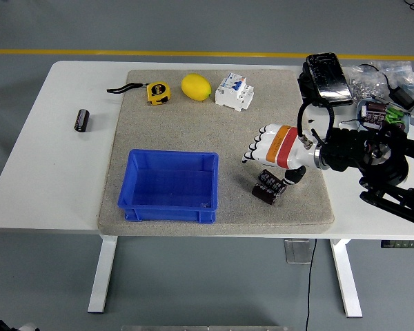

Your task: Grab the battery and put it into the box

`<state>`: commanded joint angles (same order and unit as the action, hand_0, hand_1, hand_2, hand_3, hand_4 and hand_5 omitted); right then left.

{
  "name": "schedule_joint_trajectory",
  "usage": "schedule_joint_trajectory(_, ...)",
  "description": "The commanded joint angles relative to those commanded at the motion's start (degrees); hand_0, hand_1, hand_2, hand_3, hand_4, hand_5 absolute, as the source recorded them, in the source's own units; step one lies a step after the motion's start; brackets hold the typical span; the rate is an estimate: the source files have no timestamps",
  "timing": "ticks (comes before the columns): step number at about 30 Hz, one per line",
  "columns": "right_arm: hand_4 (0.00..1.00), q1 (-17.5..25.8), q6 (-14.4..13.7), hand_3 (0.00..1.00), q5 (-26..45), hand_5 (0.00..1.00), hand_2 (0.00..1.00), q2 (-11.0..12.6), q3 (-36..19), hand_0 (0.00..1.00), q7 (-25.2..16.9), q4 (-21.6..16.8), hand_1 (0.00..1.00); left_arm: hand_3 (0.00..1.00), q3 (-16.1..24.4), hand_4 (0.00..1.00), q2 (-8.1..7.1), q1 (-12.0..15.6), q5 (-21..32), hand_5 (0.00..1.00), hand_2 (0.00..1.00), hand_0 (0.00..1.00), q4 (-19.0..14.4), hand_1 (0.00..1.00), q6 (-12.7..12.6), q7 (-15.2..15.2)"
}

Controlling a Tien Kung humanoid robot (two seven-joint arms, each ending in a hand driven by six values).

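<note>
A dark battery pack (268, 187) made of several black cells lies on the grey mat (179, 127), to the right of the blue box (167, 209). The box is open-topped and holds nothing. My right hand (270, 167), white with an orange and a red band, hovers just above and behind the pack. Its fingers (254, 149) point left and the thumb (293, 176) hangs down beside the pack's right end. Nothing is in its grasp. A small black cylinder (81, 120) lies on the bare table at far left. The left arm is mostly out of view.
Along the mat's far edge stand a yellow tape measure (158, 92), a lemon (196, 87) and a white circuit breaker (234, 92). A black device (326, 78), plastic bags (390, 72) and a small tray of parts (383, 117) crowd the table's right end.
</note>
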<state>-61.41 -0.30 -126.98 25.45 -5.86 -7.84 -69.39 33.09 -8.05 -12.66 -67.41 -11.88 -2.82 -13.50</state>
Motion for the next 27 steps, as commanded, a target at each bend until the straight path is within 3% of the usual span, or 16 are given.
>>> schedule_joint_trajectory(27, 0.977, 0.75, 0.59, 0.812, 0.01, 0.111, 0.759, -1.98, 2.78, 0.734, -0.83, 5.31, 0.725, 0.626, -0.23, 0.625, 0.14, -0.4, -0.03, 0.521, 0.79, 0.745, -0.1, 0.73, -0.1, 0.01)
